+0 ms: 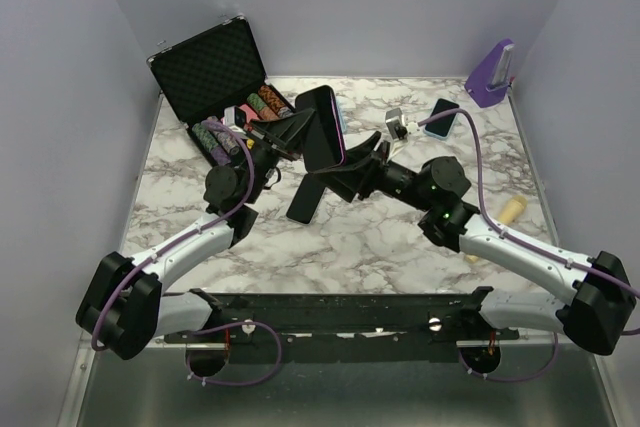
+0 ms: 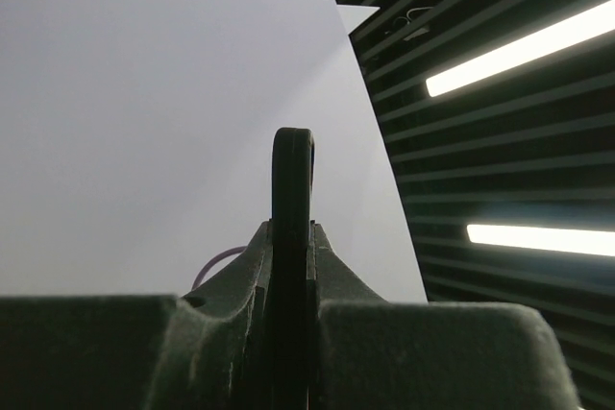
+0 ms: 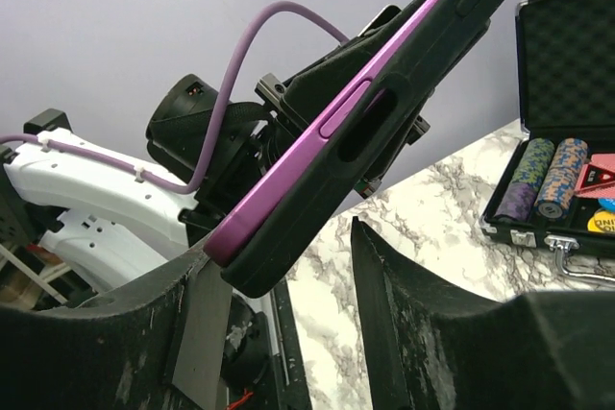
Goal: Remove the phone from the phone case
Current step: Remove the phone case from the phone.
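So the marble bench takes up most of the top shot, and the biggest thing on it is an open black carry case with foam lining, just behind and to the outer side of the left fingers, with stacks of poker chips in its tray. The phone is up off the bench between the two sets of fingers, sitting in its phone case, black with a purple rim, standing tilted on its long axis. The left fingers are clamped tight on it: in the left wrist shot it's edge-on, squeezed right down the middle between them. The right fingers are spread fairly wide around its lower end. From the right wrist cam the bottom corner rests against one grey pad, while the other finger stands clear of it with bench showing in the gap, so no real grip there. A dark slab lies flat just beside the right fingers on the near side; can't tell what it is. Well out past the right fingers there's a purple stand, a blue phone and a small wooden peg
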Controlling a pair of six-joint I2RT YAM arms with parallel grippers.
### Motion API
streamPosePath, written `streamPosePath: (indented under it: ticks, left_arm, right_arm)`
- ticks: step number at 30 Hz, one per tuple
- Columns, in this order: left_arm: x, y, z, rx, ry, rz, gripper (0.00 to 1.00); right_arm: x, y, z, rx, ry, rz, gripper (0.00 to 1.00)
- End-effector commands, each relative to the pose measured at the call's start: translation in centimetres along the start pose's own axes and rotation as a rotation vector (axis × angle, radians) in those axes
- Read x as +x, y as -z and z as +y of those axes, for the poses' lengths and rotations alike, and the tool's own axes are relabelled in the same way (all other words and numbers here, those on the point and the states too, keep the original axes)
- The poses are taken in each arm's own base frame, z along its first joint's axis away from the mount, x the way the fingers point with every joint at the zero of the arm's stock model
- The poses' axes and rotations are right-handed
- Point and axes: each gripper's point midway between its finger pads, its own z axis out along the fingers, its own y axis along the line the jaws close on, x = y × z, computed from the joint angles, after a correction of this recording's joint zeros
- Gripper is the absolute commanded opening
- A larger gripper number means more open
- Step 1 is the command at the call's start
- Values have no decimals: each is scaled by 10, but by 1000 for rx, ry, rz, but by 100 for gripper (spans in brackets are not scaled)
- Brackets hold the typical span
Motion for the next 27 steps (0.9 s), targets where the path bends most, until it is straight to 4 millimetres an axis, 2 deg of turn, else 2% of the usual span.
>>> streamPosePath:
  ticks: [1,4,9,14,20,27]
  left_arm:
    - [6,5,-38,140,61,13,0]
    - [7,6,-40,150,69,18,0]
    - [12,7,-37,139,85,47,0]
    - [13,8,-42,154,85,49,0]
    - [13,10,-41,153,94,48,0]
    - [22,8,-35,141,119,67,0]
  right_arm:
    - [-7,-5,-13,48,50,-36,56]
    - [-7,-8,-7,17,49,-17,56]
    - [1,-13,18,-130,66,73,60]
    - [-2,-15,16,-116,71,61,57]
    - [-11,-15,-2,-2,67,13,44]
    - [-16,-18,-37,184,46,-26,16]
